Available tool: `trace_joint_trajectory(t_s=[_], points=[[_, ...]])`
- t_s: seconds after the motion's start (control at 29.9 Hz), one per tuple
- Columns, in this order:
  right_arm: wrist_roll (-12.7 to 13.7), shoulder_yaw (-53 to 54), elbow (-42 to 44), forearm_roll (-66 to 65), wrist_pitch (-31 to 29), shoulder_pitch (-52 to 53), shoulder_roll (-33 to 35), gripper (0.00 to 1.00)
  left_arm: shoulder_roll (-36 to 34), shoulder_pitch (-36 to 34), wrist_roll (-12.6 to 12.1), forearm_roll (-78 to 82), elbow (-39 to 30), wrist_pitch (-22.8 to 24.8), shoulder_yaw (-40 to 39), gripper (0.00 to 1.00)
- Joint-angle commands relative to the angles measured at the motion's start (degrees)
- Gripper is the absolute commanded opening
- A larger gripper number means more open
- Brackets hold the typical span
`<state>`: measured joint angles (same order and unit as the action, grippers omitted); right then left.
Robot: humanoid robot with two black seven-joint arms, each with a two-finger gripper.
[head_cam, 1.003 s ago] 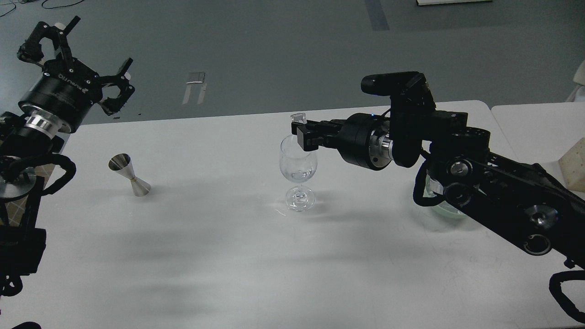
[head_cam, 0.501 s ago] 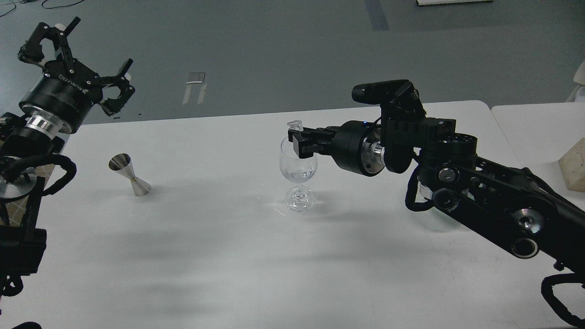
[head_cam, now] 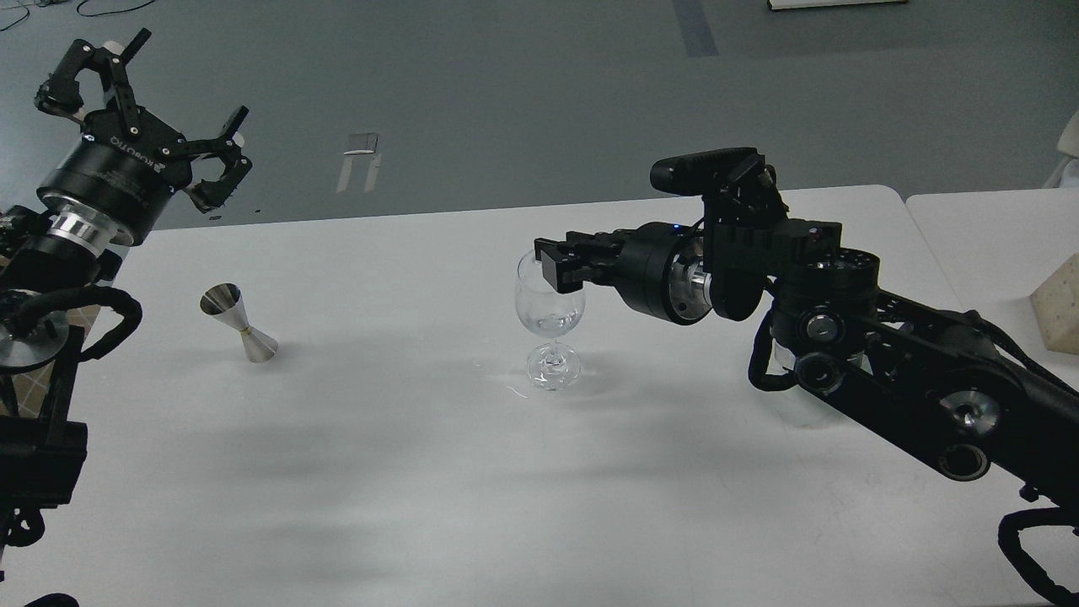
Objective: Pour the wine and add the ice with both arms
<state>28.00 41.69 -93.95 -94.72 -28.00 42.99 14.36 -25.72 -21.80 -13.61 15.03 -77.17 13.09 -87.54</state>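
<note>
My right gripper point(head_cam: 552, 261) reaches in from three o'clock and hangs at the rim of the clear stemmed wine glass point(head_cam: 550, 316). Seen dark and nearly end-on, its fingers have opened and pinch nothing. A little clear liquid and what looks like a small glassy ice cube point(head_cam: 552, 321) sit low in the bowl. My left gripper point(head_cam: 152, 84) hovers at ten o'clock, fingers spread wide and empty, above the white table point(head_cam: 405, 472). The steel double-cone jigger point(head_cam: 238, 323) stands at nine o'clock of the glass, well apart.
</note>
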Motion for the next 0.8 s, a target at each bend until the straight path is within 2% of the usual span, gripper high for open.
trace_joint_trajectory(t_s=[0.0,0.17,0.23,0.27,0.3,0.33,0.53,0.63,0.67,0.77], points=[[0.0,0.1,0.0,0.1,0.0,-0.3,0.0,0.44,-0.2,0.0,0.0,0.0,0.0,0.0,0.0,0.98],[0.0,0.4,0.0,0.1,0.0,-0.4,-0.1,0.48,-0.1,0.0,0.0,0.0,0.0,-0.1,0.0,0.98],[0.0,1.3,0.1,0.1,0.0,-0.3,-0.6,0.56,-0.1,0.0,0.0,0.0,0.0,-0.1,0.0,0.98],[0.0,2.6,0.1,0.2,0.0,-0.3,-1.4,0.70,-0.1,0.0,0.0,0.0,0.0,-0.1,0.0,0.98],[0.0,4.6,0.2,0.4,0.0,-0.3,-2.3,0.97,-0.1,0.0,0.0,0.0,0.0,-0.1,0.0,0.98],[0.0,5.7,0.2,0.5,0.0,-0.4,-2.8,1.00,-0.1,0.0,0.0,0.0,0.0,-0.2,0.1,0.98],[0.0,16.5,0.3,0.8,0.0,-1.7,-7.8,1.00,0.1,0.0,0.1,0.1,0.2,0.0,0.1,0.98],[0.0,21.2,1.8,0.8,0.0,-4.1,-12.4,1.00,0.6,0.1,0.4,0.1,0.5,0.0,0.2,0.98],[0.0,23.2,2.7,0.8,0.0,-5.0,-14.4,1.00,0.7,0.1,1.0,0.1,0.5,0.0,0.3,0.98],[0.0,26.9,3.2,0.8,0.0,-5.2,-14.4,1.00,0.7,0.1,2.6,0.2,0.5,0.4,0.8,0.98]])
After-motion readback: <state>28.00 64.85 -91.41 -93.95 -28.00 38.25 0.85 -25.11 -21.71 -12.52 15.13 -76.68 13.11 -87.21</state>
